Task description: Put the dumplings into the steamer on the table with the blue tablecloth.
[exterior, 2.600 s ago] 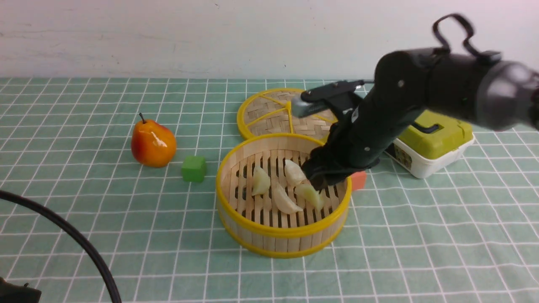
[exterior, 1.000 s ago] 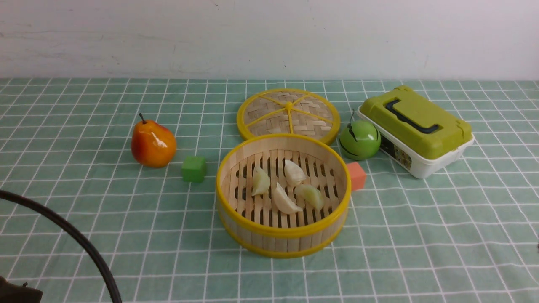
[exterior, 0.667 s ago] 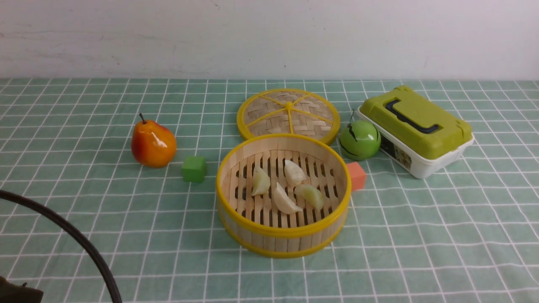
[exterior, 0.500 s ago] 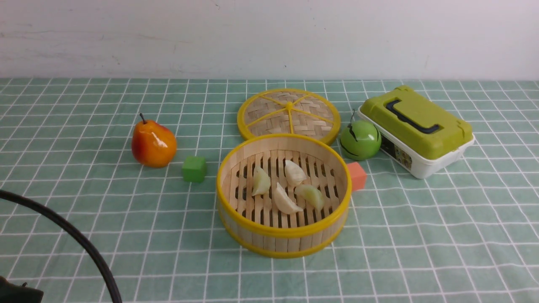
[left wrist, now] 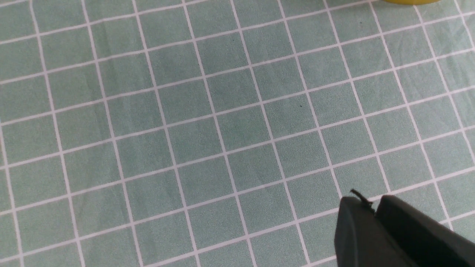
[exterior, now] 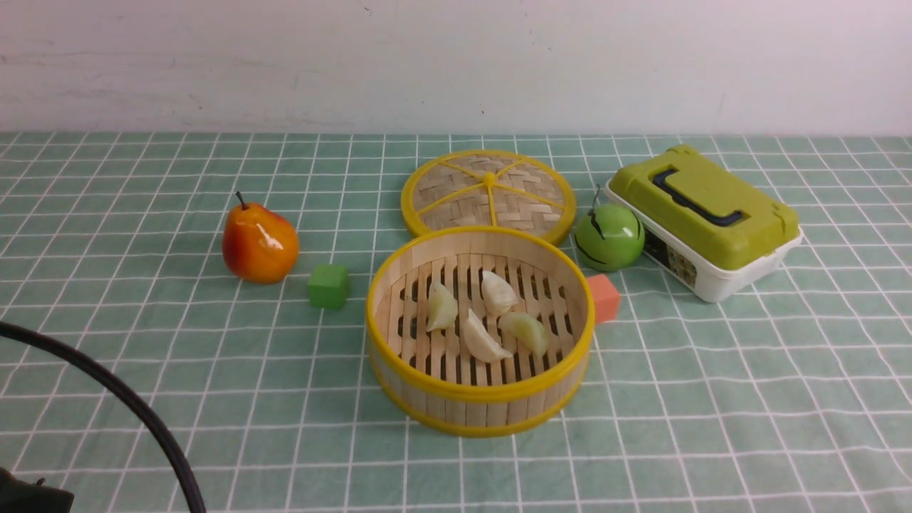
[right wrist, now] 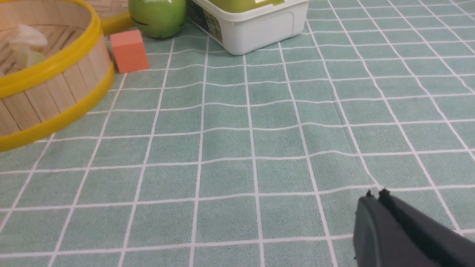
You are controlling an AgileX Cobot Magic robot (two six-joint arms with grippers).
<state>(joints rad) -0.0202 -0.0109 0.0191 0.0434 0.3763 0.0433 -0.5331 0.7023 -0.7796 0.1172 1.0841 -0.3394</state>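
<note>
The round bamboo steamer (exterior: pixel 399 285) with yellow rims stands mid-table on the teal grid cloth (exterior: pixel 712 399). Several pale dumplings lie on its slatted floor, among them one at the left (exterior: pixel 440 306), one at the back (exterior: pixel 497 292) and a greenish one at the right (exterior: pixel 526 330). Only the tip of my left gripper shows in the front view, at the bottom left corner. My left gripper (left wrist: pixel 373 202) is shut and empty over bare cloth. My right gripper (right wrist: pixel 375 194) is shut and empty above the cloth, to the right of the steamer (right wrist: pixel 55 81).
The flat woven lid (exterior: pixel 488 194) lies behind the steamer. A green apple (exterior: pixel 608 236), an orange cube (exterior: pixel 604 297) and a green-lidded white box (exterior: pixel 702 221) are to the right. A pear (exterior: pixel 258 244) and a green cube (exterior: pixel 328 286) are to the left. A black cable (exterior: pixel 135 420) crosses the front left.
2.6 s ago my right arm reached into the steamer beside the dumplings. It has since pulled back out of the front view. The dumplings have stayed in place over the last second.
</note>
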